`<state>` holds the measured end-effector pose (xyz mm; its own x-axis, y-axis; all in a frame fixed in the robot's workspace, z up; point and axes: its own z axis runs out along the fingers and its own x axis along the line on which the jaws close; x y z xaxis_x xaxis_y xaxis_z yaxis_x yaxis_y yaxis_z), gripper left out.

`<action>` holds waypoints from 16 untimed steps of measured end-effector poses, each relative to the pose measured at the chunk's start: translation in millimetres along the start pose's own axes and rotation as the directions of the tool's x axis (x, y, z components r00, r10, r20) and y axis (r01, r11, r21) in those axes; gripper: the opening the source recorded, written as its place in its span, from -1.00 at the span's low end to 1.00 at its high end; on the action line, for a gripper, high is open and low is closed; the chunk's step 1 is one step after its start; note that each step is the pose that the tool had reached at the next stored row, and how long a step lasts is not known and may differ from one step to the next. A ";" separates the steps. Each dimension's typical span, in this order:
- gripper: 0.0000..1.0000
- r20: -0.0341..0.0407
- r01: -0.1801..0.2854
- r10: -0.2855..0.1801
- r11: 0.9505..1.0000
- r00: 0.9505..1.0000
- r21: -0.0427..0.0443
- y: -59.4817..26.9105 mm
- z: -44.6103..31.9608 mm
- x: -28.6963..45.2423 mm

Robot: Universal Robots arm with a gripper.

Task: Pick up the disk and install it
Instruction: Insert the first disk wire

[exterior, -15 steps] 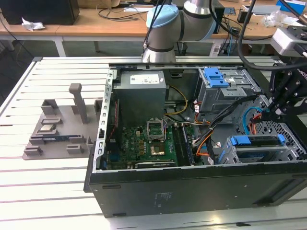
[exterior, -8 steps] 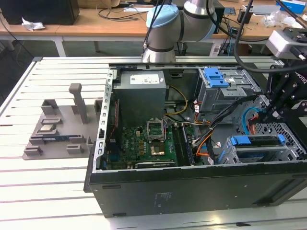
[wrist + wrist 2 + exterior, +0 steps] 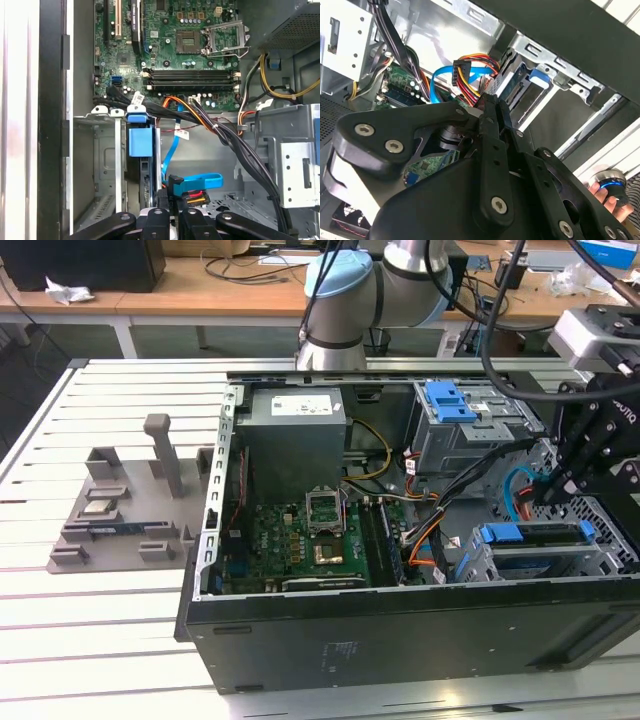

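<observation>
Looking down from high at 6 o'clock across the open computer case (image 3: 400, 540); both wrist views peering closely inside, sharing the blue cable (image 3: 200, 181) beside the drive cage (image 3: 107, 165).

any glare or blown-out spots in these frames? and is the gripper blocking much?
Exterior view: table slats wash out nearly white; the case interior stays readable. Second wrist view: the gripper body covers the lower half, dark, and the drive cage metal behind it glares. First wrist view: evenly lit motherboard, a bright white strip along one edge, gripper linkage dark at the frame's edge.
</observation>
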<state>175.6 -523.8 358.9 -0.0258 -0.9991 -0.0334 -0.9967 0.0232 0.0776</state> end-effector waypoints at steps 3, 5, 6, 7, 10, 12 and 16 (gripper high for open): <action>-0.66 0.000 0.000 0.000 1.000 1.000 0.000 2.8 0.4 2.9; -0.66 0.000 0.000 0.000 1.000 1.000 0.000 5.0 0.8 5.1; -0.66 0.000 0.000 0.000 1.000 1.000 0.000 5.6 1.0 5.9; -0.66 0.000 0.000 0.000 1.000 1.000 0.000 6.1 1.1 6.8; -0.66 0.000 0.000 0.000 1.000 1.000 0.000 6.2 3.1 12.1; -0.66 0.000 0.000 0.000 1.000 1.000 0.000 3.5 3.5 12.2; -0.66 0.000 0.002 -0.002 1.000 1.000 -0.003 -6.2 6.4 12.0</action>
<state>181.0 -535.7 351.6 -0.0241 -0.9991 -0.0336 -0.9966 0.0214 0.0801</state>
